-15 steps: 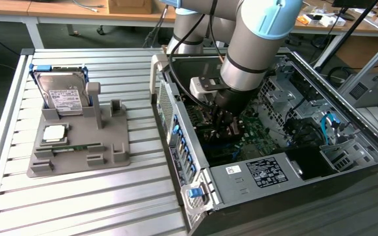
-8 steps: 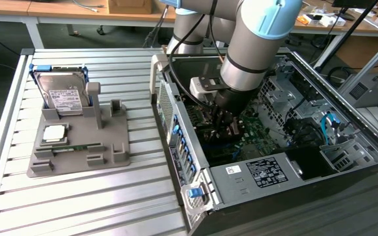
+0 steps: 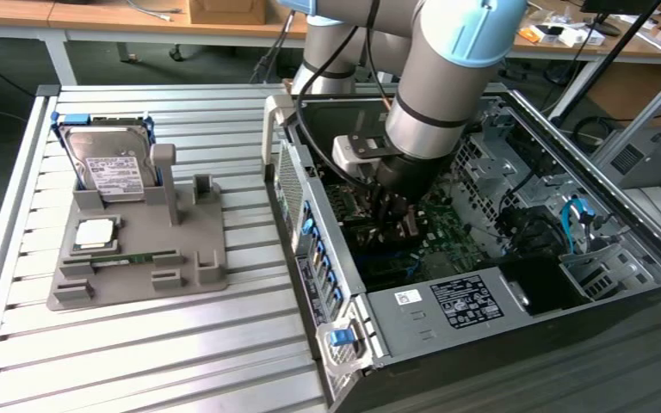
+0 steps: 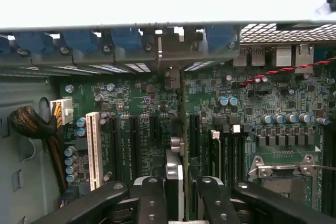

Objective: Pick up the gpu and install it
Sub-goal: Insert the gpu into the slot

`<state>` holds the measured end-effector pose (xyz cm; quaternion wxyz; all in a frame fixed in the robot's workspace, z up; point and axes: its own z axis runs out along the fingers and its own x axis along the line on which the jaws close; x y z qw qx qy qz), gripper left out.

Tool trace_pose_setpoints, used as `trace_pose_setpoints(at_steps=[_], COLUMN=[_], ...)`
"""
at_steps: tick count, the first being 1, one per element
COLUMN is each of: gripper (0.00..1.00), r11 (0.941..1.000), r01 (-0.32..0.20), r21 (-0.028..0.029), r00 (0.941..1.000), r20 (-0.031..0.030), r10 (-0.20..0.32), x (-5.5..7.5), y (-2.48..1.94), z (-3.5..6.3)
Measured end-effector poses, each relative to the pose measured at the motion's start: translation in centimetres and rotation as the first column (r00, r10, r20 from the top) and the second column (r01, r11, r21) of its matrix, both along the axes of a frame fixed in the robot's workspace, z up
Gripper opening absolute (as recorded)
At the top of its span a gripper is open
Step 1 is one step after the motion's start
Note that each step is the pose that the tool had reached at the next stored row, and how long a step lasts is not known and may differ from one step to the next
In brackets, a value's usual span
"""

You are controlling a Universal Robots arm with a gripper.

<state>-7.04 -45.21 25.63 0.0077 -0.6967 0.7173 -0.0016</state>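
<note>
Here one gpu [image 4: 176, 179] sits edge-on between two jaws, above one motherboard [image 4: 220, 103].

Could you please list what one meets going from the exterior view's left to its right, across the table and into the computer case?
Hard drive standing in the grey holder → perforated side wall of the open computer case → gripper down inside the case, over the motherboard → blue cables.
</note>
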Motion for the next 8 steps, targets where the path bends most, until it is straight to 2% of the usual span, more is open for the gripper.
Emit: trace_pose_setpoints(at_steps=[1,8], gripper=[0.27,0.27], r11=[1.0,0.9999], r01=[0.0,0.0], r21=[-0.0081,-0.0109], r00=[1.0,1.0], r20=[-0.0001,0.0], r10=[0.0,0.0], x=[-0.01,0.0], y=[-0.01,0.13], z=[0.0,0.11])
